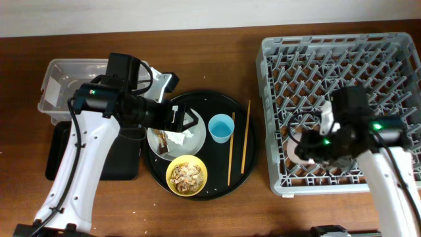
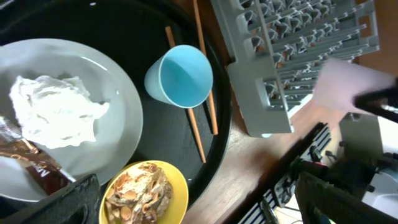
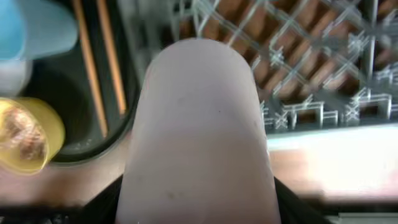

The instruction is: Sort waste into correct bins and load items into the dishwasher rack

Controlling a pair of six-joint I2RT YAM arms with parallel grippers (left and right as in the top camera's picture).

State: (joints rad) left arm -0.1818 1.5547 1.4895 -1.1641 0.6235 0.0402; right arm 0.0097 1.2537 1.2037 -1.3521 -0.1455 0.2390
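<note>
My left gripper [image 1: 187, 122] is open and hovers over the grey-green plate [image 1: 156, 142], which holds the white tissue [image 2: 53, 111] and the gold-brown wrapper [image 2: 25, 160]. The yellow bowl [image 1: 187, 176] holds the food scraps [image 2: 140, 194]. The light blue cup [image 1: 221, 128] stands upright beside the two chopsticks [image 1: 231, 150]. My right gripper [image 3: 199, 205] is shut on the pink cup [image 3: 199, 137] and holds it over the front left of the dishwasher rack [image 1: 342, 59]. The clear tub [image 1: 66, 85] and the black rectangular tray [image 1: 56, 158] are at the far left.
The plate, bowl, blue cup and one chopstick lie on a large round black tray [image 1: 217, 179] in the middle of the brown table; the other chopstick [image 1: 247, 135] rests across its right rim. The rack's near wall [image 2: 261, 93] is just right of it.
</note>
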